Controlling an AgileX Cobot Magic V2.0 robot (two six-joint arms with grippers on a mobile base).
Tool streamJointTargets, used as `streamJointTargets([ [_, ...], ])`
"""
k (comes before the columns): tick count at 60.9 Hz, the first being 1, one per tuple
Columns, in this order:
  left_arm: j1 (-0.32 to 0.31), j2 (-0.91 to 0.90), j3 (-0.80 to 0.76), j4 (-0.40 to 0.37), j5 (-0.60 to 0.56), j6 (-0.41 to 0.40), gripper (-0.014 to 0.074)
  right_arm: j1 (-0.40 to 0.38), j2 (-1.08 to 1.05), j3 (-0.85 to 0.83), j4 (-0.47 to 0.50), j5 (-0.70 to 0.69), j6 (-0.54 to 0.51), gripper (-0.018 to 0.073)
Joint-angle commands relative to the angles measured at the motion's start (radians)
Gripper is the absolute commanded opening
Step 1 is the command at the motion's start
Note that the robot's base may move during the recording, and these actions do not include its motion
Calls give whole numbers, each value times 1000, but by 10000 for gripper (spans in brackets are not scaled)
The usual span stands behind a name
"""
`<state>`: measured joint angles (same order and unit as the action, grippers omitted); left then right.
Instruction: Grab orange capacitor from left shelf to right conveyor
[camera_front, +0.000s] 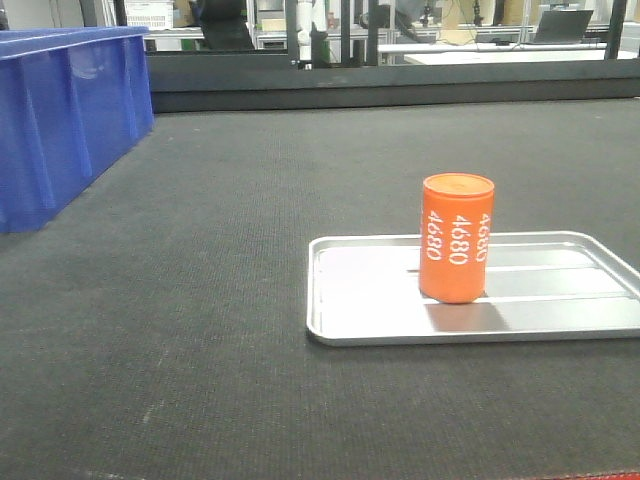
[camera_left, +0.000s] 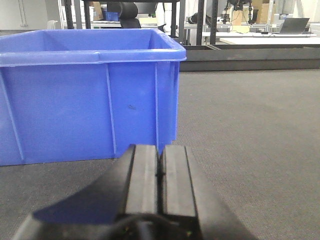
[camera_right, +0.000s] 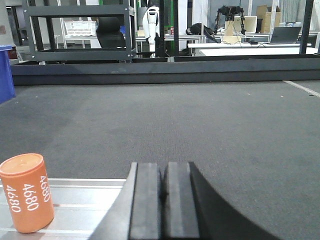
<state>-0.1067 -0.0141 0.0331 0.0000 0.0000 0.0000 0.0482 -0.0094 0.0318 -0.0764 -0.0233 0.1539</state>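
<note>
This is a lab or workshop. A wide dark conveyor belt (camera_front: 200, 300) runs past a blue plastic crate (camera_front: 60, 110). Behind stand metal racks (camera_right: 75, 30) and tables with a laptop (camera_right: 285, 34).

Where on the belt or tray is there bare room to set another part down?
Tray: bare left of the orange can, and to its right. Belt: wide open between the blue crate and the tray. Crowded only at the crate's corner.

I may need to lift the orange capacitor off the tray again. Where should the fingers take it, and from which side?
Probably at mid-height on the orange capacitor, fingers on opposite sides of its round wall, coming in level from the front. It stands upright in the silver tray, with nothing crowding it.
</note>
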Motion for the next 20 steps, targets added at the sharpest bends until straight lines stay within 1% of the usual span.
streamJointTargets([
  [1,2,10,-8,-5,-90,0,-105,-7,-22,1,-12,-100,-6,55],
  [20,2,10,-8,-5,-90,0,-105,-6,-22,1,-12,-100,-6,55],
])
